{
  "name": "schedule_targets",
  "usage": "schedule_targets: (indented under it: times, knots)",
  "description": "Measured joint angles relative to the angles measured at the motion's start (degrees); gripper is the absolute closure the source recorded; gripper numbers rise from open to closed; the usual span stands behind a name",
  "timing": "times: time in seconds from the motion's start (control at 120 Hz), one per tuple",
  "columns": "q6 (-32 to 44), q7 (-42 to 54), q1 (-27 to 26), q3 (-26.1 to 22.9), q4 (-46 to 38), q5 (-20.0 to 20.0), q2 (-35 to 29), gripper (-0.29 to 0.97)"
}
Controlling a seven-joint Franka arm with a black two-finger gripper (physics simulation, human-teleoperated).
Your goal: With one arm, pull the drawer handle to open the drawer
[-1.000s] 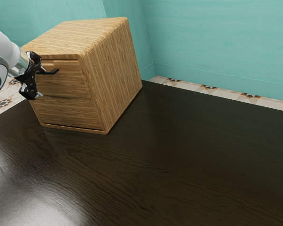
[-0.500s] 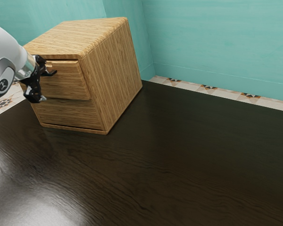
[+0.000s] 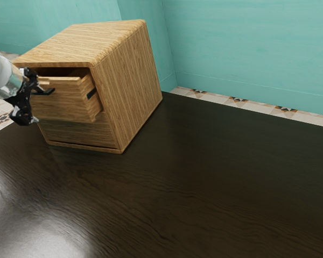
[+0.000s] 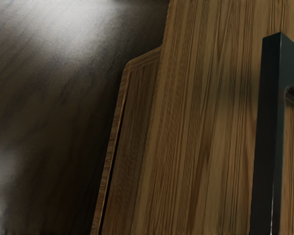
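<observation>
A light wooden cabinet (image 3: 126, 75) stands on the dark table at the exterior view's left. Its upper drawer (image 3: 64, 99) sticks out of the cabinet front, with a dark gap showing above it. My gripper (image 3: 32, 92) is at the drawer's front, shut on the black drawer handle (image 3: 45, 91). In the wrist view the handle (image 4: 270, 147) is a black bar running close along the wood-grain drawer front (image 4: 206, 127), just under my hand. The lower drawer (image 3: 78, 129) sits flush in the cabinet.
The dark wooden tabletop (image 3: 204, 183) spreads wide toward the exterior view's right and front. A teal wall (image 3: 247, 43) stands behind the cabinet, with patterned floor tiles (image 3: 237, 100) along its foot. The lower drawer front (image 4: 132, 161) and tabletop (image 4: 49, 107) lie beside the handle.
My gripper has moved toward the exterior view's left with the handle, and the upper drawer has slid out of the cabinet, from nearly flush to clearly protruding.
</observation>
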Motion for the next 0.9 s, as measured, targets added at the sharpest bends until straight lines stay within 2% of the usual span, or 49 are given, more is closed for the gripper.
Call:
schedule_targets:
  times: [0.067, 0.2, 0.342, 0.542, 0.575, 0.617, 0.658, 0.692, 0.75, 0.8, 0.833, 0.9]
  knots:
    - [-0.03, -0.01, 5.26, -5.13, -2.04, -0.04, -1.58, 0.00]
    - [-0.05, -0.06, 11.76, -11.18, -5.55, -0.08, -4.46, 0.00]
    - [0.01, -0.11, 15.62, -14.73, -8.18, -0.69, -6.31, 0.00]
    - [-0.01, -0.16, 22.81, -22.97, -11.05, -2.46, -8.43, 0.00]
    - [-0.45, -0.17, 24.42, -25.99, -11.33, -2.92, -9.27, 0.00]
    - [-2.47, -0.02, 26.06, -32.74, -10.52, -4.11, -10.88, 0.00]
    - [-4.45, 1.59, 25.70, -39.24, -9.38, -7.98, -12.03, 0.00]
    - [-6.10, 4.37, 24.76, -42.81, -8.55, -13.85, -12.51, 0.00]
    - [-13.57, 10.29, 24.15, -46.60, -8.13, -23.72, -11.73, 0.00]
    - [-20.35, 14.97, 24.88, -49.13, -7.25, -30.43, -10.62, 0.00]
    - [-24.25, 18.36, 24.53, -50.08, -6.01, -32.82, -10.16, 0.00]
    - [-29.09, 28.37, 22.73, -50.56, -2.86, -33.28, -8.66, 0.00]
